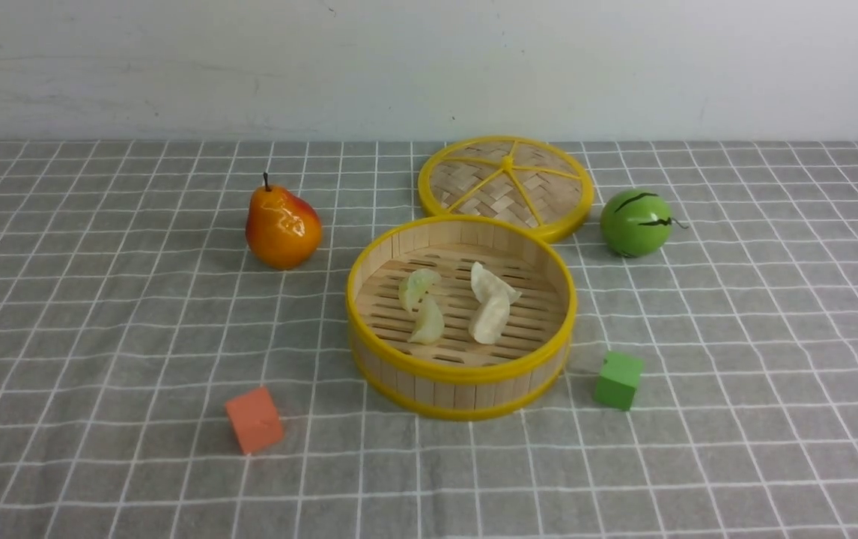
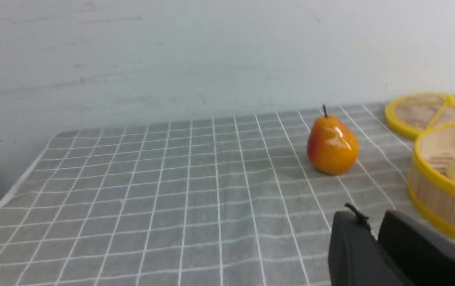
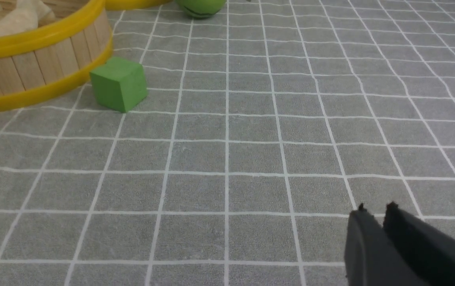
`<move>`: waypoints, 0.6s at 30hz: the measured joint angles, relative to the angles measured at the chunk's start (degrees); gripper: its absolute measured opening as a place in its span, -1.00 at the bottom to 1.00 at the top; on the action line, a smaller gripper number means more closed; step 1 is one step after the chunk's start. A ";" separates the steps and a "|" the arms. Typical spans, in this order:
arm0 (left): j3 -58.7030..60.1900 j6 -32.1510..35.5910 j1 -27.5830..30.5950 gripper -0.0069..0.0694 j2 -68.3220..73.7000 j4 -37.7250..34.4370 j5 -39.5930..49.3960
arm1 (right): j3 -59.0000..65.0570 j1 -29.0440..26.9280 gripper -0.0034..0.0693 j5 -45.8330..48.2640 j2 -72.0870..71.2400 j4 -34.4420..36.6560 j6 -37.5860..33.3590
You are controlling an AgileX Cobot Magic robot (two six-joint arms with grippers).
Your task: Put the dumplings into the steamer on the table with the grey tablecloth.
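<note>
Four pale crescent dumplings (image 1: 453,303) lie inside the round bamboo steamer with yellow rims (image 1: 461,370) at centre frame on the grey checked tablecloth (image 1: 99,359). Left gripper (image 2: 374,230) and right gripper (image 3: 376,216), lower right in their wrist views: fingers nearly together, holding nothing.

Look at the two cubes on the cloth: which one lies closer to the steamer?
The green cube, just off the steamer; the orange cube lies farther away.
</note>
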 joint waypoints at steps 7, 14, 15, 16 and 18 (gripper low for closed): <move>10.45 -1.88 8.86 -0.86 0.00 -6.77 -18.26 | 0.00 0.00 -0.67 0.00 0.00 -0.06 0.00; 10.71 1.81 8.02 -0.86 0.00 -23.25 0.01 | 0.00 0.00 -0.65 0.00 0.00 -0.06 0.00; 10.82 4.55 8.02 -0.86 0.00 -26.10 3.43 | 0.00 0.00 -0.64 0.00 0.00 -0.06 0.00; 10.83 7.09 8.02 -0.86 0.00 -27.95 5.47 | 0.00 0.00 -0.64 0.00 0.00 -0.06 0.00; 10.87 12.51 8.02 -0.86 0.00 -30.53 7.45 | 0.00 0.00 -0.63 0.00 0.00 -0.06 0.00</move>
